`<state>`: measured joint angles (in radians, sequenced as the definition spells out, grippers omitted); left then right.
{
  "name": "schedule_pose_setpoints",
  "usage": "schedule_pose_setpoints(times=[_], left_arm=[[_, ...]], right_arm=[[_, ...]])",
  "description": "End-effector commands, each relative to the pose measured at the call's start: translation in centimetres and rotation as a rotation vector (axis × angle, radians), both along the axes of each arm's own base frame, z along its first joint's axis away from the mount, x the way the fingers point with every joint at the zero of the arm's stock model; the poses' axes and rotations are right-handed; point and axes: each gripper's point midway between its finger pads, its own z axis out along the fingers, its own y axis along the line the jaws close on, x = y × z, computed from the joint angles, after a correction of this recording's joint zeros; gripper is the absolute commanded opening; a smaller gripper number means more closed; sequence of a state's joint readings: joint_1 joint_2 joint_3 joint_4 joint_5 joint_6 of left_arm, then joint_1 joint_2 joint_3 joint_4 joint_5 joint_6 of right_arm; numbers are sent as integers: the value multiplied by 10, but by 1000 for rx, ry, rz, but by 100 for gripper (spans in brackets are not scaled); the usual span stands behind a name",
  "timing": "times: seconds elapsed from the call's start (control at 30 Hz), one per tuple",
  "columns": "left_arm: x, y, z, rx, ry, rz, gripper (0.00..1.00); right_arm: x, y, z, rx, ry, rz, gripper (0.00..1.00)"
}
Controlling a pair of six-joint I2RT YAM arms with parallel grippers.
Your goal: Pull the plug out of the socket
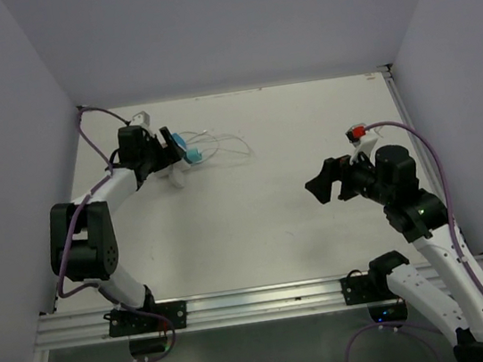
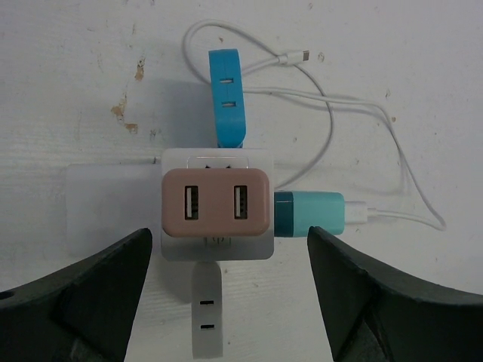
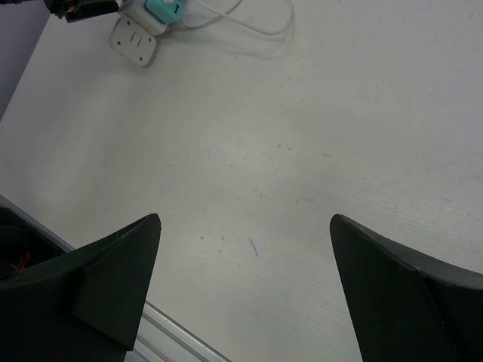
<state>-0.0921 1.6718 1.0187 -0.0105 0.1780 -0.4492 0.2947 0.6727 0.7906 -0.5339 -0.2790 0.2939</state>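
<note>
Nearest: left gripper [image 2: 229, 234], jaws spread wide, nothing held, poised over socket [image 2: 215, 207].
Socket flat on table [image 3: 302, 151], far-left area, pink USB plug up.
Five plugs seated: pink plug on top, white plugs [image 2: 206, 313] near side and left side, teal plug [image 2: 309, 213] right side with cable [image 2: 407, 166], blue plug [image 2: 228, 98] far side.
Probably best: pin socket body squarely with left, keep clear of teal plug.
Right gripper [image 3: 245, 219] open, empty, well apart. Bring over, pull chosen plug straight along prongs, no twisting.
</note>
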Motion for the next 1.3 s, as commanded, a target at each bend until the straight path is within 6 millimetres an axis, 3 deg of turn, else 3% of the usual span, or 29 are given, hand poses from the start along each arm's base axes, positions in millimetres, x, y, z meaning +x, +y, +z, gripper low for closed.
schedule_pose_setpoints(times=[0.0, 0.2, 0.43, 0.57, 0.67, 0.87, 0.97, 1.07, 1.23, 1.27], left_arm=[[11, -1, 16, -29, -44, 39, 87], [15, -7, 10, -18, -41, 37, 85], [18, -11, 0, 5, -31, 39, 72], [20, -12, 3, 11, -46, 42, 60], [20, -14, 6, 16, -57, 33, 57], [18, -21, 14, 8, -75, -11, 32], [14, -28, 17, -7, -76, -47, 11], [7, -34, 19, -12, -68, -87, 0], [-8, -44, 28, -12, -79, -153, 0], [-18, -47, 23, -8, -40, -184, 0]], right_arm=[[0, -2, 1, -18, -10, -1, 99], [0, -1, 1, -17, -5, 2, 99], [1, -1, -1, -20, 2, 2, 99], [1, -1, -2, -21, 5, 3, 99], [1, -1, -2, -21, 5, 3, 99], [0, 5, 0, -6, -2, 35, 99], [-1, 12, 2, 15, -6, 71, 99], [-3, 22, 6, 35, -15, 133, 99], [3, 37, 10, 45, -42, 201, 99], [5, 39, 11, 49, -46, 204, 99]])
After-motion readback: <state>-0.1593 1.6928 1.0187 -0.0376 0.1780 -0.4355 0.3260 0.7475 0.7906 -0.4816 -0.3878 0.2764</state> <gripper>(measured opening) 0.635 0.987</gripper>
